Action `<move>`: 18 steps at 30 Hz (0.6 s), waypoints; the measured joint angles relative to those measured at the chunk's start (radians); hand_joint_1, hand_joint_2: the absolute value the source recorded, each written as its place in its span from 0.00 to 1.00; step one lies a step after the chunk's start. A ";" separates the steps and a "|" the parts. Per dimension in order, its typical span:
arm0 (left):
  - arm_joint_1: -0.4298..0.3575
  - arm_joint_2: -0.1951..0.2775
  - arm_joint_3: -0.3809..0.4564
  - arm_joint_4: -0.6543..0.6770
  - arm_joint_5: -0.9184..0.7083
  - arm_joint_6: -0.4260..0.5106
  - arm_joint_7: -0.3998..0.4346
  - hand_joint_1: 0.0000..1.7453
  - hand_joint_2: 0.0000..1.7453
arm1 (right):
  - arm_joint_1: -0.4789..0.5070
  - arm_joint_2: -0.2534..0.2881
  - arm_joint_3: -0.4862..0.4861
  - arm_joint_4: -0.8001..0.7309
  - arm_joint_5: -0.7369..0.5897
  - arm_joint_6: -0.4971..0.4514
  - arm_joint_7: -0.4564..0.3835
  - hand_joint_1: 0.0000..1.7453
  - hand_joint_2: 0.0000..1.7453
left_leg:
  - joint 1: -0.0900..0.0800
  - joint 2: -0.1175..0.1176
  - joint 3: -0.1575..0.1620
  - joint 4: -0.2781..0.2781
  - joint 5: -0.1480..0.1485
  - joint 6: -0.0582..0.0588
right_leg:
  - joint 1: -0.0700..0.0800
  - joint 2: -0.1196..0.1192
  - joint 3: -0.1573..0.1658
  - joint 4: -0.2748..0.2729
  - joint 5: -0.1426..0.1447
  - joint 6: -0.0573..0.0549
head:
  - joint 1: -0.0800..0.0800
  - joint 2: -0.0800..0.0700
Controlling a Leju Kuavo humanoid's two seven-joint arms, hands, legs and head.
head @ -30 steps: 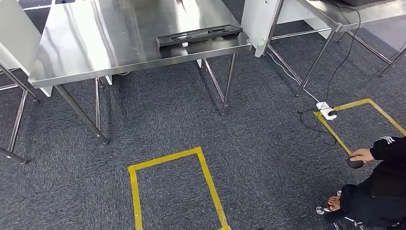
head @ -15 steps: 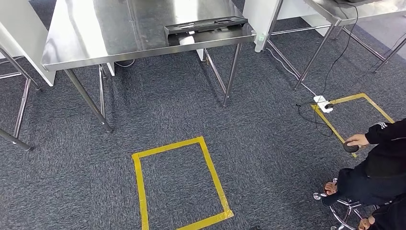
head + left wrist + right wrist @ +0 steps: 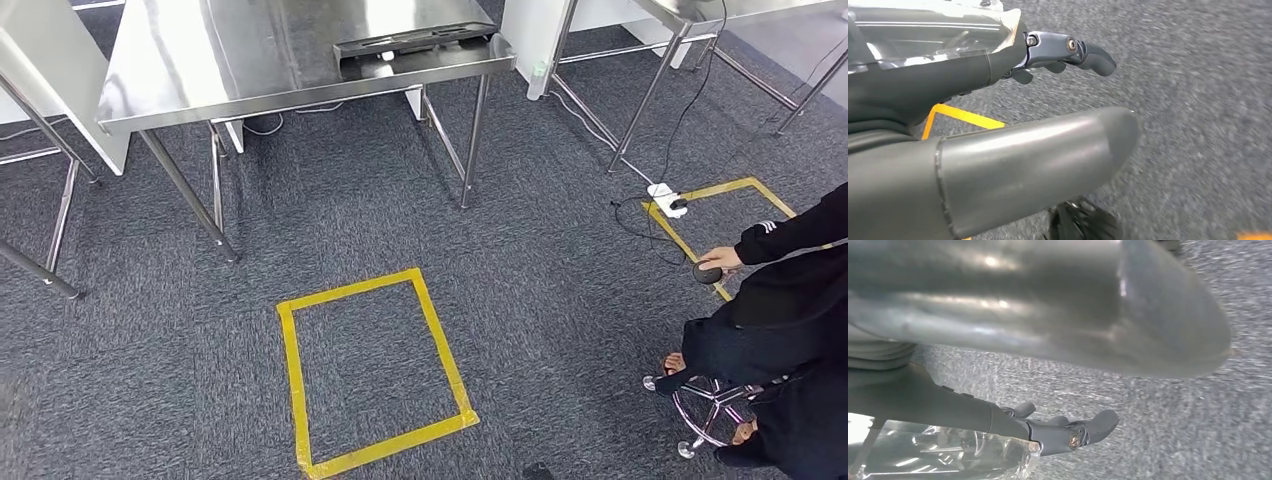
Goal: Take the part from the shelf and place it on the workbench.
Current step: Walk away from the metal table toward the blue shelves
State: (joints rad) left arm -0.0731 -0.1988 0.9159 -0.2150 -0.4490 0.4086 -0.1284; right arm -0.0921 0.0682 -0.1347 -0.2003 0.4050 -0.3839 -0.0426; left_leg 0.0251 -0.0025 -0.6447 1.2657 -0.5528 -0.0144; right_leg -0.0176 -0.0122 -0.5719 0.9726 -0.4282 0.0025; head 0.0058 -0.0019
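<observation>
A long black part point(image 3: 415, 42) lies along the near edge of the steel workbench point(image 3: 220, 60) at the top of the head view. My left hand point(image 3: 948, 85) hangs over the grey carpet, its thick thumb and dark fingers point(image 3: 1083, 50) apart and holding nothing. My right hand point(image 3: 973, 410) hangs the same way, its fingers point(image 3: 1083, 430) stretched out over bare carpet with nothing in them. A clear plastic cover lies over the back of each hand.
A yellow tape rectangle point(image 3: 370, 370) marks the carpet in front of the workbench. At the right a person point(image 3: 780, 320) sits on a wheeled stool point(image 3: 710, 410), holding a small black disc near a second tape box point(image 3: 735, 190) and a power strip point(image 3: 665, 198). Another steel table point(image 3: 650, 90) stands at back right.
The whole picture has slid: the workbench sits higher and the tape rectangle and person show more fully, so the camera has moved. The black part has stayed put on the bench.
</observation>
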 joint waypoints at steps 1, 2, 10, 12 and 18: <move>-0.001 0.001 0.000 0.000 0.000 0.000 -0.001 0.00 0.00 | 0.000 0.000 0.000 0.000 -0.001 -0.001 -0.001 0.00 0.00 | 0.003 0.000 0.050 -0.054 0.023 -0.003 | -0.001 0.000 -0.018 0.010 0.007 0.006 | 0.000 0.000; -0.002 0.001 0.000 0.000 -0.001 -0.001 -0.001 0.00 0.00 | 0.000 0.000 0.000 0.000 -0.002 -0.002 -0.002 0.00 0.00 | 0.004 0.000 0.105 -0.126 0.025 -0.005 | 0.000 0.000 -0.035 0.023 0.012 0.012 | -0.001 0.000; -0.007 0.005 -0.003 0.000 -0.034 -0.004 -0.014 0.00 0.00 | 0.008 0.000 -0.019 0.000 -0.020 -0.017 -0.026 0.00 0.00 | -0.010 0.006 0.137 -0.266 0.031 0.067 | 0.001 0.003 -0.106 0.136 -0.051 0.042 | 0.005 0.000; -0.007 0.007 -0.004 0.000 -0.036 -0.004 -0.015 0.00 0.00 | 0.009 0.001 -0.023 0.000 -0.022 -0.017 -0.028 0.00 0.00 | -0.009 0.009 0.113 -0.265 0.050 0.069 | -0.002 0.004 -0.136 0.258 -0.127 0.041 | 0.008 0.000; -0.007 0.008 -0.009 0.000 -0.043 -0.004 -0.015 0.00 0.00 | 0.010 0.000 -0.031 0.000 -0.027 -0.020 -0.033 0.00 0.00 | -0.006 0.012 0.070 -0.262 0.094 0.043 | -0.009 0.008 0.071 0.074 -0.094 0.079 | 0.009 0.000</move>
State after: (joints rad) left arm -0.0804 -0.1912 0.9068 -0.2145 -0.4925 0.4043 -0.1432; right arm -0.0818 0.0677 -0.1656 -0.1999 0.3779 -0.4036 -0.0752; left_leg 0.0190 0.0097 -0.5752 1.0040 -0.4583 0.0281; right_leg -0.0268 -0.0038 -0.5007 1.0470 -0.5221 0.0813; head 0.0144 -0.0017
